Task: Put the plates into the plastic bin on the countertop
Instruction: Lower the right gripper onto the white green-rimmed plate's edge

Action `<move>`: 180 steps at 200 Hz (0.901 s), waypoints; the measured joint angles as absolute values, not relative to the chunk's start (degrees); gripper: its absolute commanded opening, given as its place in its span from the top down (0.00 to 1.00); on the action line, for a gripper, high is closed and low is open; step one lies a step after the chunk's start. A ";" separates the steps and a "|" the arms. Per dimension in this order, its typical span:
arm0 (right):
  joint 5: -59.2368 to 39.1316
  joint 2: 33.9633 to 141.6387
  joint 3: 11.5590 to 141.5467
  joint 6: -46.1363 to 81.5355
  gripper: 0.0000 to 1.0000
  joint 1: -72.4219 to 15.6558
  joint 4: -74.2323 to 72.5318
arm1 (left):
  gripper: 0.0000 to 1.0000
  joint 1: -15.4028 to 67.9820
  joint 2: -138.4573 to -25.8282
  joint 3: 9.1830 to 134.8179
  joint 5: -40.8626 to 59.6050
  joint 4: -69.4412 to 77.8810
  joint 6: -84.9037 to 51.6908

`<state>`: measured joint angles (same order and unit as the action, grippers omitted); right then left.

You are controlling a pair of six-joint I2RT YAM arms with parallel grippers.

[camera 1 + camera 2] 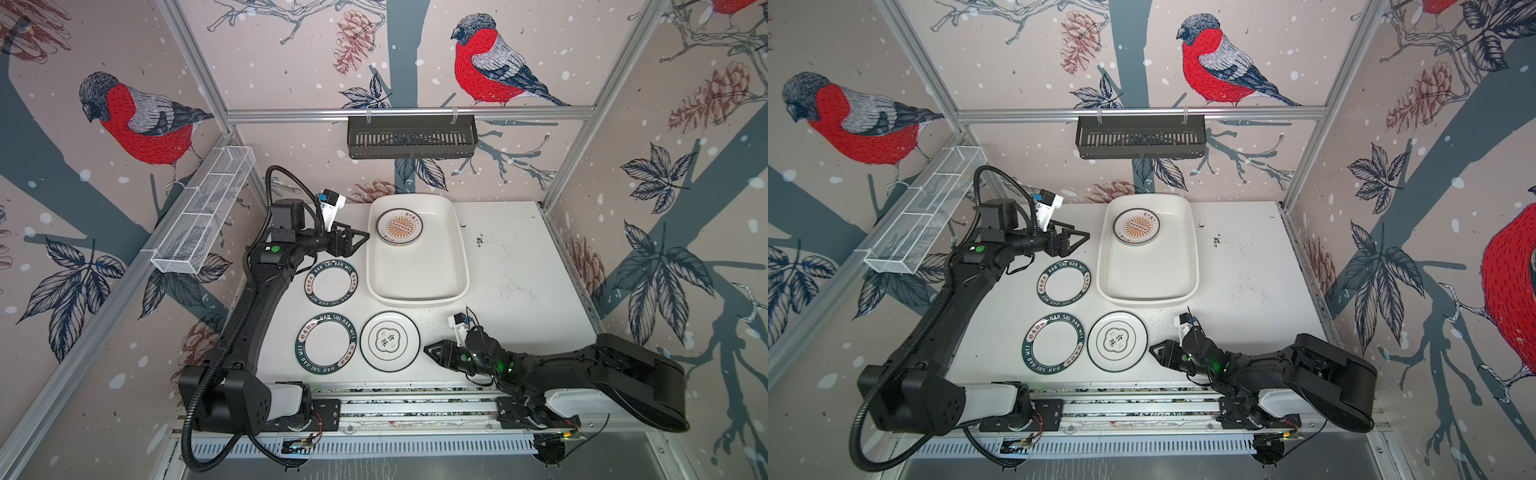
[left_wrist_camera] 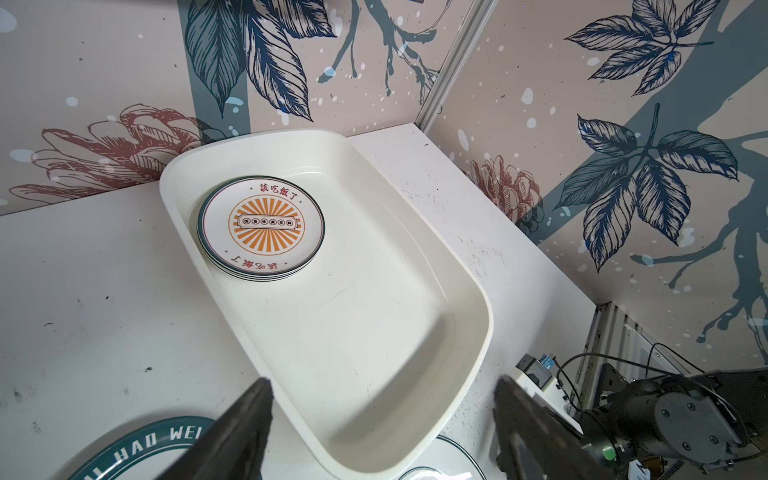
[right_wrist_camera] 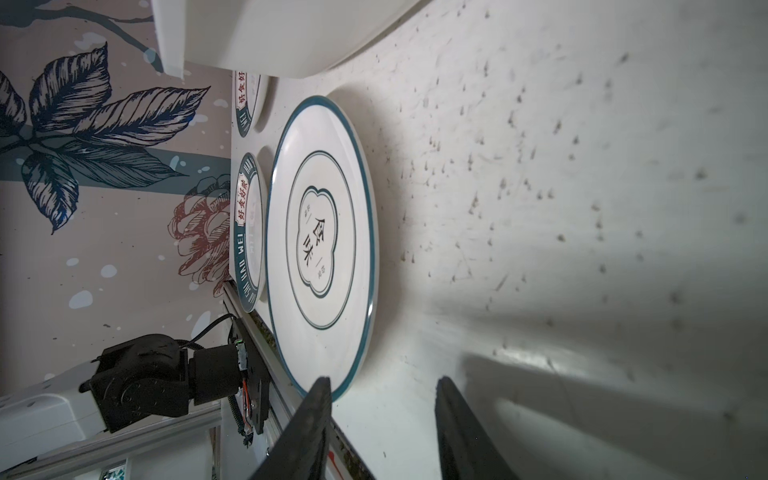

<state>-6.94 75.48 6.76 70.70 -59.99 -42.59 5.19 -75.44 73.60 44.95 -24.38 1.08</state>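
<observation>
Because the emblem plate [image 1: 389,340] at 6 o'clock on the desk [image 1: 519,266] lies flat, the right jaws sit sideways, half-open and empty, at its 3 o'clock rim, seemingly to pinch it. Sunburst plates [image 1: 399,226] are stacked in the plastic bin [image 1: 419,274] at its 12 o'clock end, leaving room. The left jaws hang wide and empty at the bin's 9 o'clock side, clear of its mouth.
</observation>
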 measured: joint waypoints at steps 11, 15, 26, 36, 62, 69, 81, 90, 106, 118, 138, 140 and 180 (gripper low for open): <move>-7.09 77.23 6.94 71.16 0.59 -60.07 -43.72 | 0.17 5.19 -75.35 73.45 44.97 -24.27 0.54; -7.09 77.91 6.94 71.85 0.59 -60.14 -44.21 | 0.17 5.19 -75.31 73.41 44.97 -24.25 0.54; -7.25 79.75 6.98 72.10 0.60 -60.23 -46.48 | 0.17 5.19 -75.20 73.30 44.97 -24.23 0.51; -7.33 81.32 7.03 72.47 0.61 -60.29 -48.42 | 0.17 5.19 -75.09 73.30 44.99 -24.18 0.51; -7.77 85.69 8.27 73.60 0.63 -60.71 -52.66 | 0.17 5.19 -74.81 73.30 44.99 -24.12 0.49; -8.14 86.87 8.71 73.91 0.64 -60.75 -53.63 | 0.17 5.19 -74.76 73.30 44.99 -23.97 0.49; -8.47 88.64 9.39 75.00 0.64 -60.82 -54.98 | 0.17 5.19 -74.72 73.30 44.99 -23.49 0.47; -8.56 89.80 9.69 74.98 0.66 -60.86 -56.14 | 0.17 5.19 -74.70 73.30 45.01 -23.20 0.47; -8.71 91.53 10.17 75.31 0.68 -60.86 -57.58 | 0.17 5.19 -74.63 73.30 45.01 -23.16 0.47; -8.69 92.14 10.50 76.44 0.68 -60.95 -57.89 | 0.17 5.19 -74.50 73.23 45.01 -23.03 0.45; -8.47 92.75 11.05 76.64 0.68 -61.06 -57.93 | 0.17 5.19 -74.28 73.08 45.15 -23.03 0.25; -8.45 92.79 11.09 76.73 0.68 -61.06 -57.93 | 0.17 5.19 -74.26 73.06 45.17 -22.98 0.25; -7.57 93.76 11.62 77.97 0.68 -61.12 -58.63 | 0.17 5.19 -74.15 72.34 45.30 -22.65 -0.10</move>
